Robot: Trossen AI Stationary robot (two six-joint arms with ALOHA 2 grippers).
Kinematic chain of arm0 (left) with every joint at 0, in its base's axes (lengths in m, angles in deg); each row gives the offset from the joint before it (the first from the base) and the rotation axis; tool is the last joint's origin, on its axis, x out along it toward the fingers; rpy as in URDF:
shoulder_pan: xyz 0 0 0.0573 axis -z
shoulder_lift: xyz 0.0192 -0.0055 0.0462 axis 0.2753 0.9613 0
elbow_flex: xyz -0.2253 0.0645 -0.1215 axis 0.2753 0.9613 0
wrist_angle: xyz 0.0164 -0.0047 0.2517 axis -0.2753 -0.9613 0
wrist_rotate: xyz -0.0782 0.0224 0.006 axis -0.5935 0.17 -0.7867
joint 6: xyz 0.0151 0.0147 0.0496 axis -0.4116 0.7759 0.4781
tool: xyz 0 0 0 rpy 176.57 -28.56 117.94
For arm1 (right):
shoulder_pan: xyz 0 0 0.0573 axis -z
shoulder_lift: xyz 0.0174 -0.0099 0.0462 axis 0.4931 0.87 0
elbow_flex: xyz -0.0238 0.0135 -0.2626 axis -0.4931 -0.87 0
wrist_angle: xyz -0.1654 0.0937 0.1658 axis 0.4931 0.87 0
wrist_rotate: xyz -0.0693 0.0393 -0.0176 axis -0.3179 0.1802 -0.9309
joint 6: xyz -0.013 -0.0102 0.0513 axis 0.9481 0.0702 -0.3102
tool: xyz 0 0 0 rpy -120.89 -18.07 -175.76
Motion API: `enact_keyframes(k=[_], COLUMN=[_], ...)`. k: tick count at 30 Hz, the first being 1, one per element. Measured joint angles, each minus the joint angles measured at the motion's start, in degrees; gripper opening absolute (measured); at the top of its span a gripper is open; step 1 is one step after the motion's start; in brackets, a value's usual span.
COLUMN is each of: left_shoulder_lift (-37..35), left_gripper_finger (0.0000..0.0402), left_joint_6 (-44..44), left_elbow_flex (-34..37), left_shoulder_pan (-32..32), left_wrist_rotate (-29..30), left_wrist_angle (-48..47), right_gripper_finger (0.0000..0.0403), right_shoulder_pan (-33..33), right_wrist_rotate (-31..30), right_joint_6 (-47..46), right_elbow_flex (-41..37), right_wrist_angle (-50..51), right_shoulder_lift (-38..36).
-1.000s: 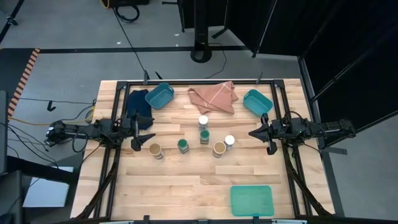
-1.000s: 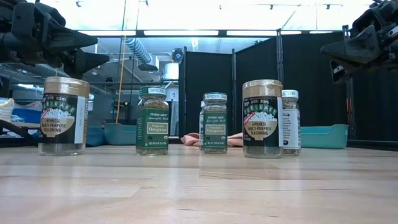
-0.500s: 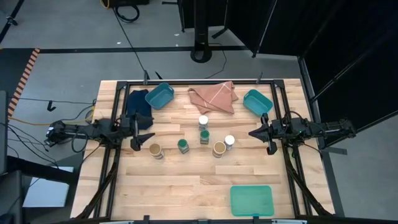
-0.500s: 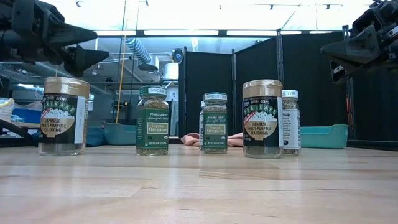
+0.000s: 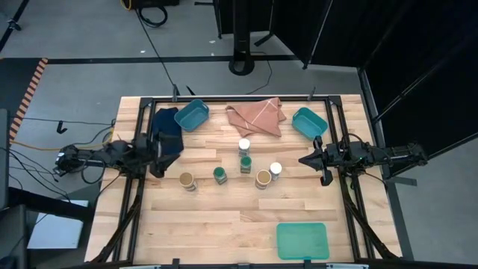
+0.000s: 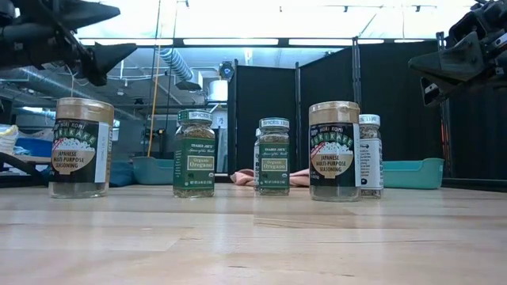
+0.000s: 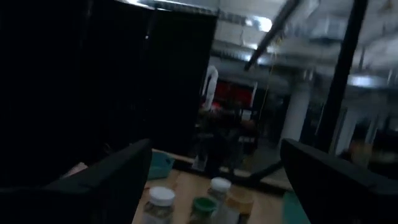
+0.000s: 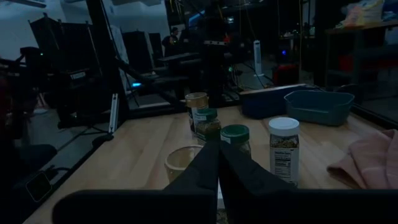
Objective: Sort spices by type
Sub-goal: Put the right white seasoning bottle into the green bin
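Left claw (image 5: 166, 152) above blue cloth, apart.

We are seeing six spice jars (image 5: 240, 166) standing mid-worktop (image 5: 224, 224). Behind the jars a cloth (image 5: 256, 116) is lying between two bins (image 5: 192, 114). A tray (image 5: 302, 240) is sitting in front of the jars, toward the right.

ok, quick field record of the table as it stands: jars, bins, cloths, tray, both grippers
jars: six small cylindrical spice jars upright mid-table, none held
lids: two white, two dark green, two tan
bins: two teal plastic bins at the far edge
cloths: dark blue cloth far left; pink cloth far centre
tray: green flat tray near right
left gripper: open, above the table's left side
right gripper: shut, right of the jars, holding nothing
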Motion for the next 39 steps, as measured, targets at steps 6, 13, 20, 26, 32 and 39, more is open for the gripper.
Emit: enact_keyframes(k=[6, 13, 20, 26, 32, 39], left_shoulder_lift=[-0.02, 0.00, 0.00, 0.00, 0.00, 0.00], left_gripper_finger=[0.0363, 0.0363, 0.0363, 0.0363, 0.0363, 0.0363], left_joint_6=[-5.62, -12.58, -12.43, -12.36, -12.36, -14.21], left_elbow_flex=[0.00, 0.00, 0.00, 0.00, 0.00, -0.02], left_shoulder_pan=[0.00, 0.00, 0.00, 0.00, 0.00, 0.00], left_wrist_rotate=[-0.46, -0.61, 5.01, 7.33, 8.16, 8.17], left_wrist_angle=[0.84, 0.73, 3.80, 10.03, 16.24, 21.50], right_gripper_finger=[0.0019, 0.0019, 0.0019, 0.0019, 0.0019, 0.0019], right_shoulder_pan=[-0.02, 0.00, 0.00, 0.00, 0.00, 0.00], right_wrist_rotate=[-0.02, -3.16, -2.93, -2.93, -2.91, -3.92], right_joint_6=[0.00, 0.02, -4.47, -4.92, -4.68, -5.23], right_elbow_flex=[0.00, 0.01, 0.01, -0.01, 0.00, -0.01], right_wrist_angle=[0.00, -0.24, -5.89, -13.62, -22.76, -32.64], right_shoulder_lift=[0.00, 0.00, -0.02, 0.00, 0.00, -0.02])
